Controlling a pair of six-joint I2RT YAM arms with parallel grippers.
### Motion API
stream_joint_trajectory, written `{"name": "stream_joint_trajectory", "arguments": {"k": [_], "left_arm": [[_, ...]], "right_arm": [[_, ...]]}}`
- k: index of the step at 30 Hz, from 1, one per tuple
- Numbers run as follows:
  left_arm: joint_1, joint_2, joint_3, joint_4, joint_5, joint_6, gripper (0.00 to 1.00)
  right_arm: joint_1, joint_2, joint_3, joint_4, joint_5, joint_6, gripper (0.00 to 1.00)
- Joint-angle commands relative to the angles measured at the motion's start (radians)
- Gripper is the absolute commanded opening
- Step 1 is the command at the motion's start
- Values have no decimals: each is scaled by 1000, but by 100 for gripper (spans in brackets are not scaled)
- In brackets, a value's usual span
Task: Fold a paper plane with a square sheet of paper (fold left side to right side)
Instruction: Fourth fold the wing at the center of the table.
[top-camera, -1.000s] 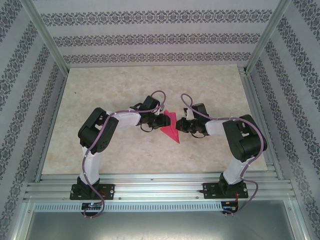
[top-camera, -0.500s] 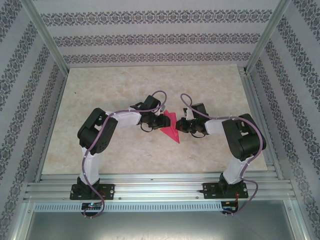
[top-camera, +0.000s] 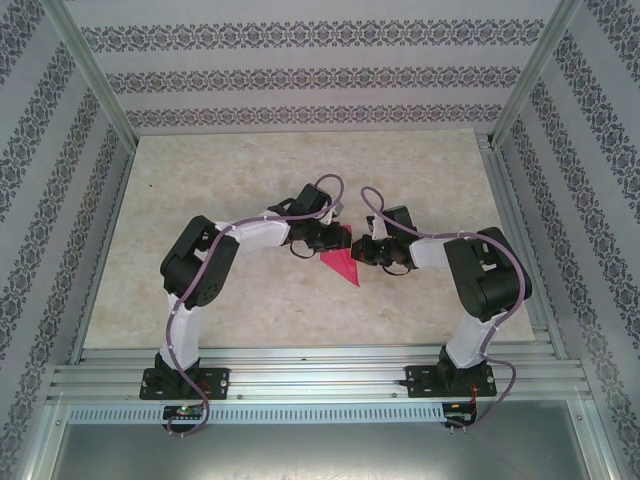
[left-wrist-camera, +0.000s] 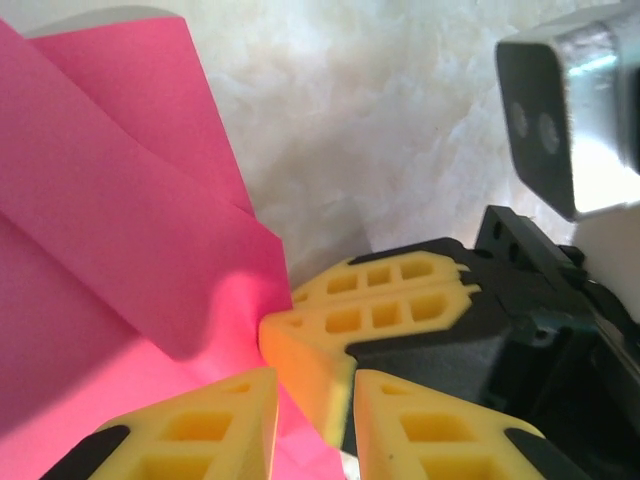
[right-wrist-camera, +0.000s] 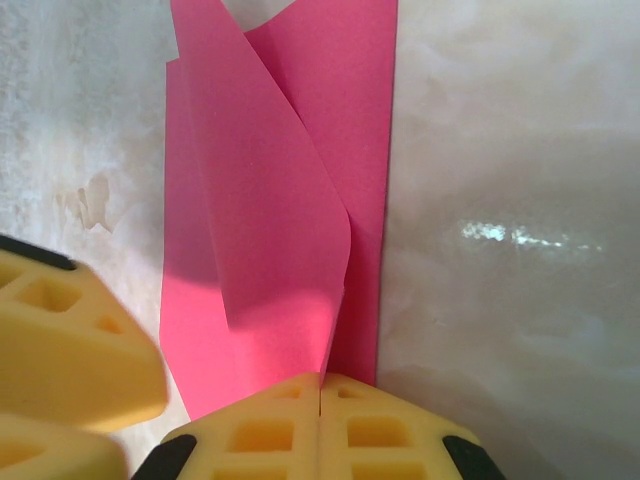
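The pink paper (top-camera: 343, 266) lies on the desk (top-camera: 200, 190) about in the middle, between the two arms. It is already folded into a narrow shape, with its sharp point toward the near side. Its wider far end is under the two claws, which meet there.

The right claw (right-wrist-camera: 320, 400) has its fingers pressed together. In the right wrist view one flap of the paper stands up from the flat part in a soft curve, and its lower edge runs into the seam between the fingertips. So I judge that this claw pinches the flap. The left claw (left-wrist-camera: 314, 400) has its fingers a little apart, with a gap between them. The tip of the right claw and some paper sit in front of this gap. I cannot see that the left claw holds anything.

The paper is very light and thin. It bends easily and keeps any crease, also a wrong one. It may slide on the smooth desk if it is only pushed. It is better to take it near a free edge or corner of the flap, while the other claw presses the flat part down. A strong pull could tear or crumple it.
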Motion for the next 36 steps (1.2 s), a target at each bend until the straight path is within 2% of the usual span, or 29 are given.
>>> {"name": "stream_joint_trajectory", "arguments": {"k": [1, 12, 14, 16, 26, 36], "left_arm": [[-7, 38, 25, 22, 14, -18, 28], [-5, 100, 21, -5, -52, -11, 28], [-5, 100, 4, 20, -55, -26, 24], [-4, 93, -15, 39, -62, -36, 19], [14, 56, -61, 68, -89, -55, 17], [41, -52, -97, 82, -54, -51, 20]], "right_arm": [[-3, 41, 6, -33, 38, -25, 4], [1, 36, 10, -32, 35, -22, 4], [1, 36, 11, -32, 35, -21, 4], [0, 38, 10, -32, 35, -22, 4], [0, 40, 8, -32, 34, -20, 4], [0, 39, 9, -38, 31, -25, 4]]}}
